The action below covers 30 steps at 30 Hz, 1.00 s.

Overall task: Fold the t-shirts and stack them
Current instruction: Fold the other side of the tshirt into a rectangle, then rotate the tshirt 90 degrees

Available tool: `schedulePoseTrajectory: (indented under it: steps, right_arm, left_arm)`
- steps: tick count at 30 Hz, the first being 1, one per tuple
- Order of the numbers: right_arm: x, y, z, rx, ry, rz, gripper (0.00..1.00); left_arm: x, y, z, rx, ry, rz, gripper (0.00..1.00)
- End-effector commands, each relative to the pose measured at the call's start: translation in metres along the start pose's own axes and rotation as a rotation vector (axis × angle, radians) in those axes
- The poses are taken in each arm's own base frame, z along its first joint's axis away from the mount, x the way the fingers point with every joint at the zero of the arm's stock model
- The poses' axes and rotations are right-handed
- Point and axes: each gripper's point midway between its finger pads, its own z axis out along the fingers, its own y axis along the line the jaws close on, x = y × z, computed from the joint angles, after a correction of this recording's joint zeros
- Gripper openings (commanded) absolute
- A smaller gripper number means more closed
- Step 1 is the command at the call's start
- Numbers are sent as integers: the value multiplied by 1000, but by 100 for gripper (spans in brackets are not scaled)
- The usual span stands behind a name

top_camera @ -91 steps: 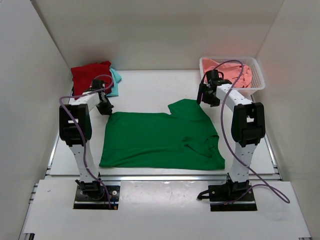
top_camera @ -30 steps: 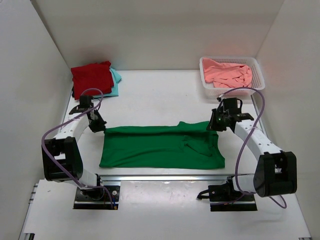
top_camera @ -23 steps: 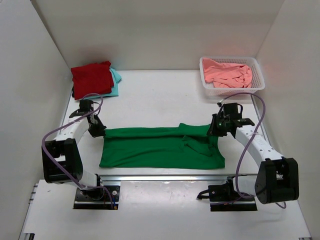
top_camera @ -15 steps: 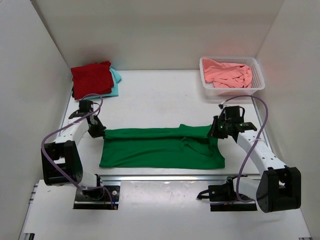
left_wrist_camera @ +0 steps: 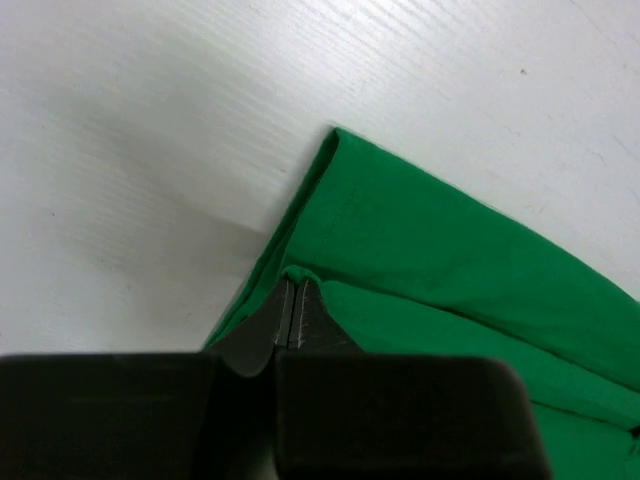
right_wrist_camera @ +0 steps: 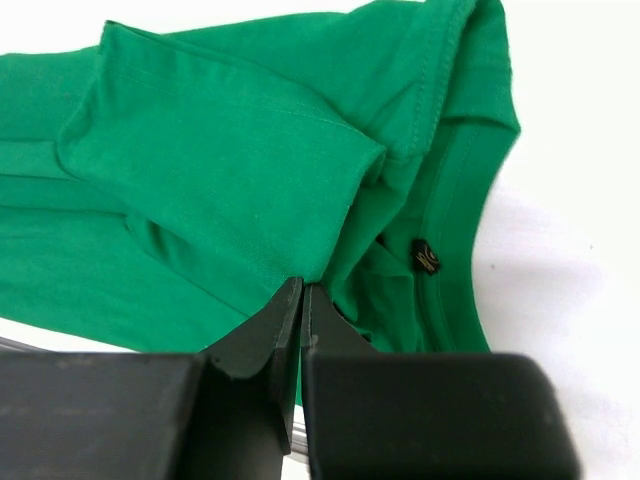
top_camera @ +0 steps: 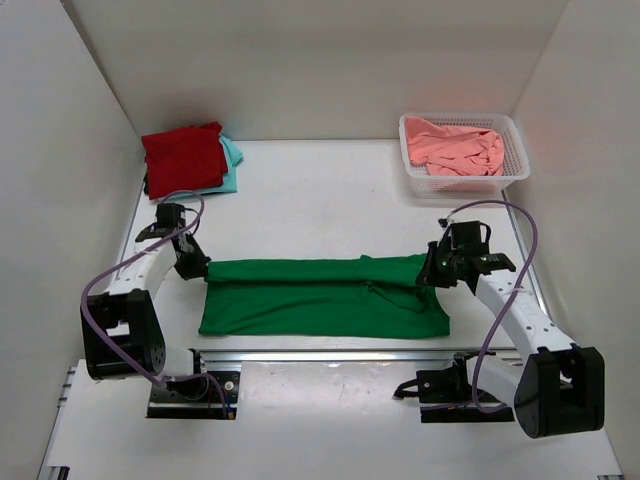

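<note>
A bright green t-shirt (top_camera: 320, 295) lies across the near part of the table, its far half drawn over toward the front. My left gripper (top_camera: 201, 272) is shut on the green t-shirt's far left edge (left_wrist_camera: 330, 220); the cloth bunches at the fingertips (left_wrist_camera: 291, 290). My right gripper (top_camera: 428, 275) is shut on the same shirt's far right edge by the collar (right_wrist_camera: 450, 150), a fold pinched at its tips (right_wrist_camera: 301, 290). A folded dark red t-shirt (top_camera: 183, 156) rests on a pale turquoise t-shirt (top_camera: 231, 160) at the back left. A salmon pink t-shirt (top_camera: 455, 146) fills the basket.
A white mesh basket (top_camera: 517, 161) stands at the back right corner. White walls close in the table on the left, right and back. A metal rail (top_camera: 320, 354) runs along the table's near edge, just past the shirt's hem.
Both grippers have pulled the green shirt's far edge toward the front of the table, so the visible cloth has narrowed into a band. Both arms have risen and drawn nearer.
</note>
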Motion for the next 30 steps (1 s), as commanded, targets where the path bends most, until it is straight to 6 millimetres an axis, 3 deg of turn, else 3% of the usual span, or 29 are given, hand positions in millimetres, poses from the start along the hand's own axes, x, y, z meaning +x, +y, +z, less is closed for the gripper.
schedulePoseTrajectory:
  steps: [1, 2, 3, 4, 7, 8, 12, 15, 18, 20, 23, 27, 30]
  right_arm:
    - [7, -3, -3, 4, 11, 18, 0]
    - [12, -8, -2, 23, 29, 32, 0]
    - [13, -9, -4, 25, 30, 43, 0]
    - [18, -10, -5, 32, 52, 56, 0]
    - [26, -11, -14, 47, 81, 102, 7]
    - [31, -9, -19, 51, 97, 114, 14]
    - [38, -4, -28, 73, 126, 119, 29]
    - [34, -5, -29, 114, 128, 117, 29]
    - [25, 1, -25, 108, 119, 107, 27]
    - [27, 3, -19, 100, 133, 129, 27]
    - [40, 7, -4, 117, 201, 112, 27]
    - [47, 6, 16, 161, 256, 66, 28]
    - [44, 7, 42, 188, 319, 44, 28]
  left_arm:
    - [9, 4, -8, 2, -5, 3, 0]
    - [11, 3, -9, 5, -5, 4, 1]
    - [19, 6, -9, -7, 16, 10, 13]
    - [21, 7, -11, -7, 18, 8, 40]
    - [25, 13, -14, -40, 19, 7, 63]
    - [25, 14, -15, -42, 15, 2, 71]
    - [15, 8, -18, -24, -5, -9, 76]
    - [-1, -11, -23, 30, -35, 21, 73]
    - [-11, -45, -25, 134, -58, 89, 72]
    - [-1, -72, -17, 196, -29, 179, 72]
    - [14, -91, -2, 188, 14, 265, 72]
    - [55, -98, 19, 173, 133, 306, 70]
    - [92, -80, 26, 126, 226, 302, 69]
